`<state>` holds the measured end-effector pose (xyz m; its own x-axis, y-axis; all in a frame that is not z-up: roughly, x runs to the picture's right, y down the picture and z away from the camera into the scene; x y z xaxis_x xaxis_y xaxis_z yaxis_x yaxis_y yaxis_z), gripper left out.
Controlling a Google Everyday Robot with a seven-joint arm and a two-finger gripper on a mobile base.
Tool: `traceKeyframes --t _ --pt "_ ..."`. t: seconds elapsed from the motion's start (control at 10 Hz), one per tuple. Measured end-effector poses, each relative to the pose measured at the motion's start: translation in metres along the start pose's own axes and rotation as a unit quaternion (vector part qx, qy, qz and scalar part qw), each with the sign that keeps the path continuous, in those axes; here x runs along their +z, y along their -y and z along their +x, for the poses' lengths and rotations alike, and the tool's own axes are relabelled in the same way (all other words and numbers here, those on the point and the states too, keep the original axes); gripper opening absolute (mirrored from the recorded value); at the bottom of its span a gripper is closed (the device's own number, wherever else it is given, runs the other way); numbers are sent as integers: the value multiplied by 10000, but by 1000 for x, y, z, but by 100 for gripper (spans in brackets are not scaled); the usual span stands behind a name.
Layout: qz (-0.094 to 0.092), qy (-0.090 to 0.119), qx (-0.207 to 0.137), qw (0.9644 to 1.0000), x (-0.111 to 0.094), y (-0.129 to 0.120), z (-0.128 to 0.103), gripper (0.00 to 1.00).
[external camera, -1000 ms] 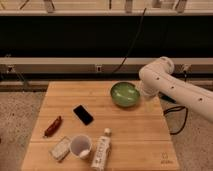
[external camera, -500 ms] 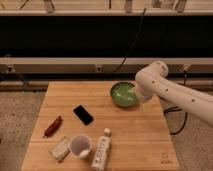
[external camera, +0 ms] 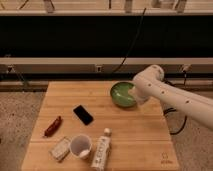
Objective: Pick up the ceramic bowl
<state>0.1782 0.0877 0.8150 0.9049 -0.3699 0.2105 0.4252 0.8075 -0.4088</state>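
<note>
The ceramic bowl [external camera: 121,94] is round, shallow and glossy green with a darker rim. It sits on the wooden table [external camera: 140,135] near the far edge, right of centre. My white arm comes in from the right and ends at the bowl's right rim. The gripper [external camera: 134,95] is at that rim, mostly hidden behind the arm's last link.
On the table's left half lie a black phone [external camera: 83,114], a red-brown snack stick [external camera: 52,126], a small wrapped packet [external camera: 61,148], a white cup [external camera: 81,146] and a white bottle on its side [external camera: 102,149]. A dark rail and cables run behind the table.
My arm has moved left and down, from beside the bowl to over its right rim. The bowl and the other objects have not moved.
</note>
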Motion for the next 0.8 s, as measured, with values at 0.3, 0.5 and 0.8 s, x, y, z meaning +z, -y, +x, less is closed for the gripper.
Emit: traceKeyframes --t 0.3,0.5,0.8 --pt "-17 53 -120 9999 11 6 -3 80" --pt "-46 102 -146 9998 22 12 -2 80" --pt "-95 154 -211 9996 29 11 -3 80"
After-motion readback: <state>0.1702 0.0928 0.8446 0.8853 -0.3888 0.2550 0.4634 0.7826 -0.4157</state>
